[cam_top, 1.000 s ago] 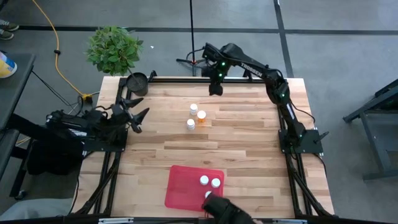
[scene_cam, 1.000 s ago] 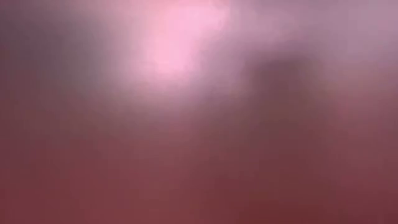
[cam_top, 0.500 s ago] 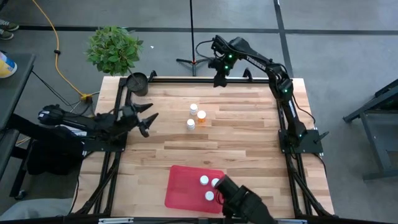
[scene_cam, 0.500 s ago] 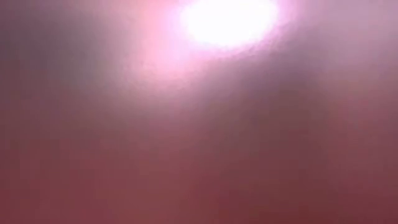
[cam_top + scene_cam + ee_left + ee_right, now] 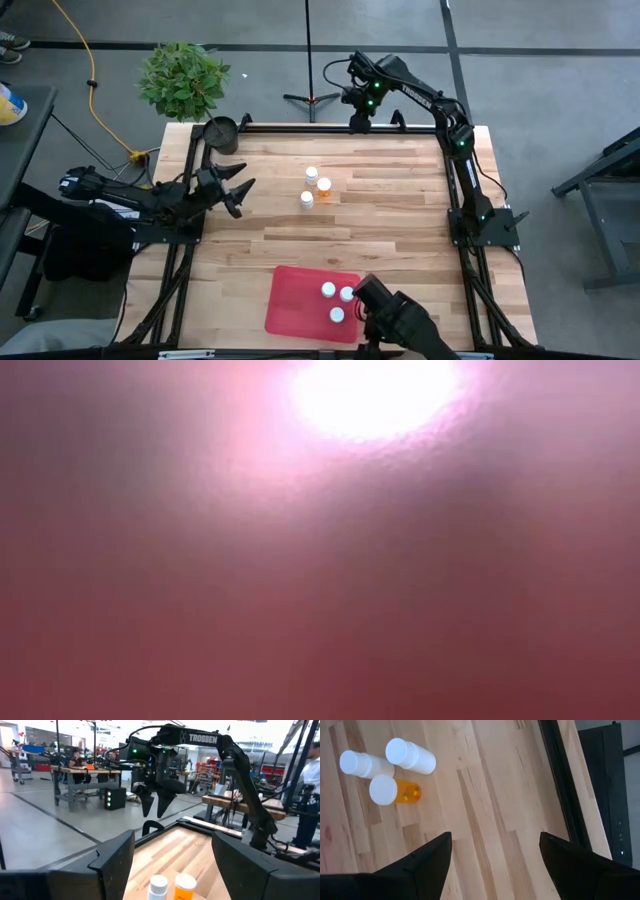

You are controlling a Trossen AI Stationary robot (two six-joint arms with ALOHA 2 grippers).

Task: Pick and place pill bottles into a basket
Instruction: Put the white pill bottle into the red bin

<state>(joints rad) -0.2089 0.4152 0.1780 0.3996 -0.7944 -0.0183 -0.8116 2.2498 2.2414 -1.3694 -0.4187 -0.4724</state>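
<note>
Three pill bottles with white caps (image 5: 314, 186) stand upright in a cluster on the wooden table, at its far middle. They also show in the right wrist view (image 5: 390, 789) and two of them in the left wrist view (image 5: 172, 887). Three more bottles (image 5: 337, 299) stand in the red basket (image 5: 295, 305) near the table's near edge. My left gripper (image 5: 238, 192) is open and empty, level above the table's left side, pointing at the cluster. My right gripper (image 5: 358, 122) is open and empty, high over the far edge. The low view shows only a pink-red blur.
A small dark round pot (image 5: 220, 133) sits at the far left corner, with a green plant (image 5: 183, 78) behind it. A dark shape (image 5: 400, 322) reaches over the table's near edge beside the basket's right end; what it is I cannot tell.
My left gripper has gone toward the table's right, nearer the bottle cluster, staying open. My right gripper has drawn back toward the far edge, away from the cluster. The dark shape at the near edge has shifted right, uncovering the third bottle in the basket.
</note>
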